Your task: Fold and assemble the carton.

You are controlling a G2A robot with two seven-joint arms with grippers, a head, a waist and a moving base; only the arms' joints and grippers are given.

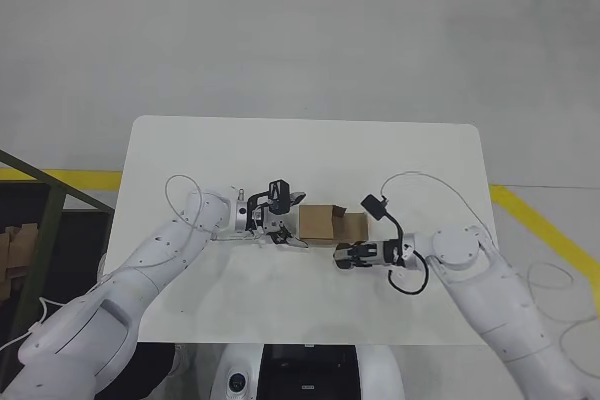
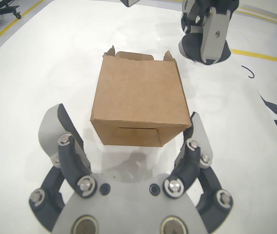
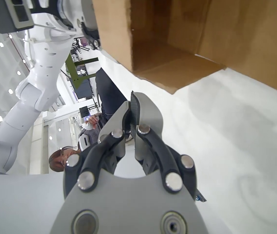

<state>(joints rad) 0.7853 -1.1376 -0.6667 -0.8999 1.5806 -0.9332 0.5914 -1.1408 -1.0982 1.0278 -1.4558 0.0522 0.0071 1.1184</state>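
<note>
A brown cardboard carton (image 1: 325,224) lies on its side in the middle of the white table (image 1: 300,150). Its closed, tucked end faces my left gripper (image 1: 284,226). Its far end stands open with flaps spread (image 1: 353,227). In the left wrist view the carton (image 2: 138,98) sits just ahead of my open left gripper (image 2: 126,122), whose fingers (image 2: 197,132) flank the near end; one seems to touch a corner. My right gripper (image 1: 342,256) is shut and empty, just outside the open end. In the right wrist view the carton's hollow inside (image 3: 167,25) lies ahead of the right gripper (image 3: 131,103).
The table is bare white all around the carton. A thin black cable (image 1: 450,195) loops over the right arm. A yellow floor line (image 1: 540,215) runs past the table's right edge. The right gripper (image 2: 209,20) shows beyond the carton in the left wrist view.
</note>
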